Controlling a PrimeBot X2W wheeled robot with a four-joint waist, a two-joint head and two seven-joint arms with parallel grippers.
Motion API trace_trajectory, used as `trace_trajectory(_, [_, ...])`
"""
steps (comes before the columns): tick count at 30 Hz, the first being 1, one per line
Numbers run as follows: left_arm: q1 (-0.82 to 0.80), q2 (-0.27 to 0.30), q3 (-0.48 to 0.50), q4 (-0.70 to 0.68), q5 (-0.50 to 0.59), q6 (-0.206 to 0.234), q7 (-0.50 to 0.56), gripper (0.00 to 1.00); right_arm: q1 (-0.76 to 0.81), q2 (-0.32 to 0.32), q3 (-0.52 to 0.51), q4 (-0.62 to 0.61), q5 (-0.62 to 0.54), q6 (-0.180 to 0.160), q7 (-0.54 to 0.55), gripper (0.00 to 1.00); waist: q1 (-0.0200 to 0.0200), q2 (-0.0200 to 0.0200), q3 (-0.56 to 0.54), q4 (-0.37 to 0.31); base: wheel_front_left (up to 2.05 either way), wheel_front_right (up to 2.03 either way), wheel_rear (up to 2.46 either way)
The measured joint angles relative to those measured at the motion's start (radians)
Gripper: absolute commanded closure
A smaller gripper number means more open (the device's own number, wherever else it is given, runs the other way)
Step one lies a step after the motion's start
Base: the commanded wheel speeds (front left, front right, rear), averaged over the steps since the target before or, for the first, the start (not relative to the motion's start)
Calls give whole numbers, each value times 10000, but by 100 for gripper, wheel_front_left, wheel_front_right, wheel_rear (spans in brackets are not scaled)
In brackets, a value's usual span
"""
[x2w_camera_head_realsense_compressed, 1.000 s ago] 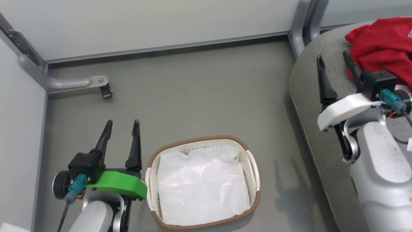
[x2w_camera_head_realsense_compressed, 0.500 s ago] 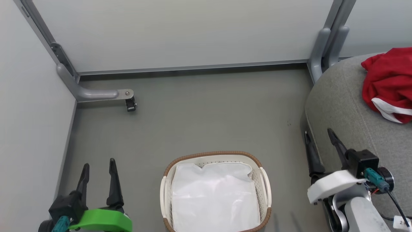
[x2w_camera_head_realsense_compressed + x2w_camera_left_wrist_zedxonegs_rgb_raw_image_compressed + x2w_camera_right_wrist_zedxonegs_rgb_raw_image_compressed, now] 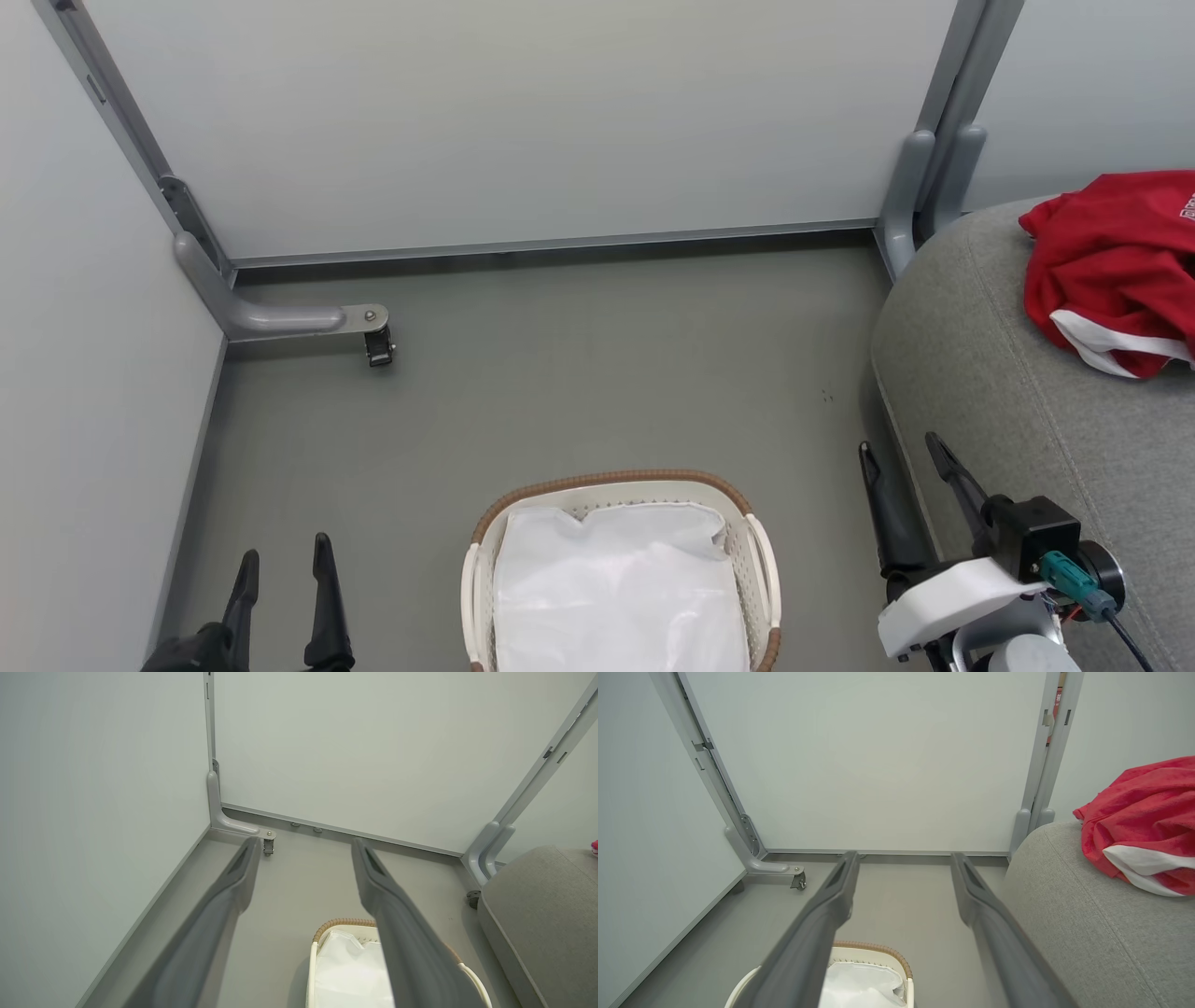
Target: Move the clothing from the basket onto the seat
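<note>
Beside the rounded grey fabric seat, an oval perforated plastic basket with woven brown rim.
Crumpled red clothing, white-trimmed, lies on that seat; a white liner lines the basket; my left gripper and right gripper stand open, empty.

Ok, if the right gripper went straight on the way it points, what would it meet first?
Likely the foot of the white wall panel: the right gripper points over bare floor, just beside the edge of the seat. Depth is unclear; nothing nearer shows.
</note>
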Motion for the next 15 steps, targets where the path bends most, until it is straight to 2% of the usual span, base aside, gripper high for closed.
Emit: trace_trajectory(15, [-21, -265, 169, 249, 316, -370, 0, 0, -11, -4, -12, 219, 10, 0, 0, 0, 0, 0, -5, -53, 0, 0, 0])
